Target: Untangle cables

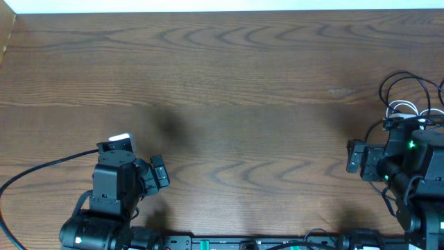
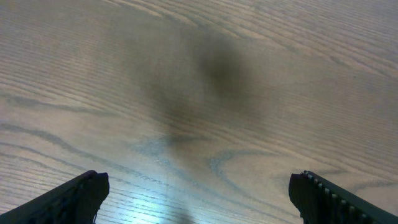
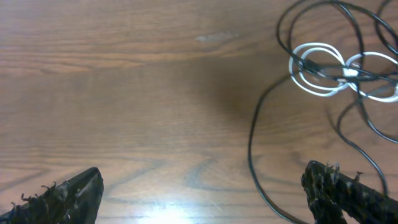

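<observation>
The cables (image 1: 408, 97) lie in a tangle at the table's far right: several thin black loops and one white cord. In the right wrist view the white cord (image 3: 323, 74) coils among the black loops (image 3: 348, 28) at the upper right. One black strand (image 3: 251, 149) trails down between the fingers, nearer the right finger (image 3: 329, 186), touching neither. My right gripper (image 3: 203, 180) is open and empty, just short of the tangle (image 1: 355, 157). My left gripper (image 2: 198, 183) is open over bare wood at the lower left (image 1: 160, 172), far from the cables.
A thick black wire (image 1: 41, 170) curves from the left arm's wrist across the lower left of the wooden table (image 1: 229, 83). The table's far edge (image 1: 208, 10) meets a white strip. Arm bases and a rail (image 1: 250, 243) line the near edge.
</observation>
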You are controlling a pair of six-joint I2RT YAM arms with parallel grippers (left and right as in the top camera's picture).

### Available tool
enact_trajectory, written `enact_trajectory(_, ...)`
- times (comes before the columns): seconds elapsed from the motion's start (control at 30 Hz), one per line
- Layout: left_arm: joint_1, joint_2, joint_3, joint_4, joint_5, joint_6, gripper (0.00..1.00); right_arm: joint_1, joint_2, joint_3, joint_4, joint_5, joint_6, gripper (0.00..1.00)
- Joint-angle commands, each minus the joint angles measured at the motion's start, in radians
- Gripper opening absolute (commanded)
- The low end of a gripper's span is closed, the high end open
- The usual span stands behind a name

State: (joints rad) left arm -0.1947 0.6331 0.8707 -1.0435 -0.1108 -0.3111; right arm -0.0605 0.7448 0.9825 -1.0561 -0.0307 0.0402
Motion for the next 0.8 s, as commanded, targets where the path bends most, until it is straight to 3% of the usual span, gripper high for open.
enact_trajectory(0.0, 0.000, 0.000, -0.003, -0.002, -0.013, -0.005, 0.98, 0.002, -0.021, -0.017, 0.023, 0.050, -0.012, 0.99)
enact_trajectory(0.13, 0.000, 0.000, -0.003, -0.002, -0.013, -0.005, 0.98, 0.002, -0.089, -0.038, 0.140, 0.029, -0.011, 0.99)
enact_trajectory(0.27, 0.000, 0.000, -0.003, -0.002, -0.013, -0.005, 0.98, 0.002, -0.254, -0.143, 0.407, 0.002, -0.011, 0.99)
enact_trajectory(0.5, 0.000, 0.000, -0.003, -0.002, -0.013, -0.005, 0.98, 0.002, -0.499, -0.454, 0.884, 0.013, -0.012, 0.99)
enact_trajectory(0.77, 0.000, 0.000, -0.003, -0.002, -0.013, -0.005, 0.98, 0.002, -0.644, -0.762, 1.204, 0.029, -0.016, 0.99)
